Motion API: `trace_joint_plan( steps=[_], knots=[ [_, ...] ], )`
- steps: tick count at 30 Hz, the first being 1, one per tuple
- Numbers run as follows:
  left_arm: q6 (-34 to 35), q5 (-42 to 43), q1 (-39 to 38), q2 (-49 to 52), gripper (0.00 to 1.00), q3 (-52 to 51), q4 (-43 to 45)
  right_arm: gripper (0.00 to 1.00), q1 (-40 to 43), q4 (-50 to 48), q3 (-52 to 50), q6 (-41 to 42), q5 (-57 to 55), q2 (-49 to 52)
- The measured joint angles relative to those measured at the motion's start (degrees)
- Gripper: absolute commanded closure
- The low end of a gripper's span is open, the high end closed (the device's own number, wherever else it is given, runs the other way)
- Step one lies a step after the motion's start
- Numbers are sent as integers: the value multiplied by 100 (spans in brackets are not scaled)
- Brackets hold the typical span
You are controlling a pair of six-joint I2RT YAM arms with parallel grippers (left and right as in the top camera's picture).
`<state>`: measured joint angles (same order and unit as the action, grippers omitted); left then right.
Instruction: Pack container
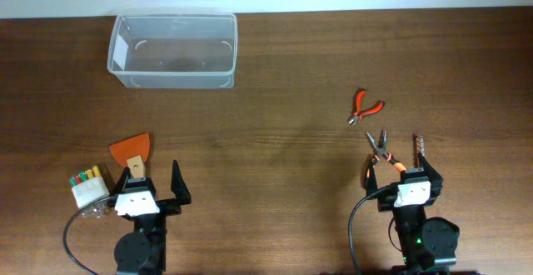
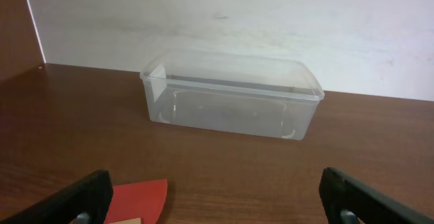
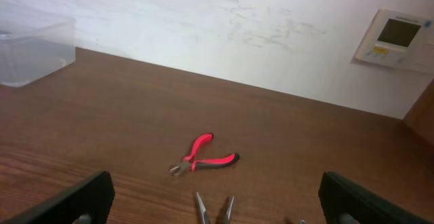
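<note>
My left gripper (image 2: 215, 198) and right gripper (image 3: 215, 198) both gape wide, holding nothing, near the front edge of the desk (image 1: 275, 133); the container (image 1: 174, 77) sits upright at the far edge toward the left corner

A dark brown wood-grain worktop (image 1: 291, 100) runs ahead of the left fingers (image 2: 71, 198) to a plain white wall (image 3: 203, 20), faintly scuffed. Up and to the right of the right fingers (image 3: 369, 198), a white control panel (image 3: 395, 37) with a small greenish screen hangs on it. The light is soft and even.
</note>
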<state>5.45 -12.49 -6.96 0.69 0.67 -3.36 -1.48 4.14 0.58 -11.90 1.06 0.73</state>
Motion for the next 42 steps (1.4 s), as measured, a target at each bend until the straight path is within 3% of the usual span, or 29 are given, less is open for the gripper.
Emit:
trace_joint_plan(
  steps=[7,16,21,28,34,42],
  knots=[
    [0,0,0,0,1,0,0,1,0,0,0,570,0,0],
    [0,28,0,11,1,81,-168,1,0,-262,0,2140,299,0],
    [22,50,0,516,1,1010,-1198,2,0,-317,44,2420,682,15],
    [20,203,0,2581,1,3174,-2033,1,0,-37,1075,2527,1095,925],
    [17,326,0,5082,1,5519,-3558,2,0,1598,3230,2544,1539,2999],
    [-131,374,0,7855,1,8922,-6317,2,2,5801,6981,2531,1788,5761]
  ],
)
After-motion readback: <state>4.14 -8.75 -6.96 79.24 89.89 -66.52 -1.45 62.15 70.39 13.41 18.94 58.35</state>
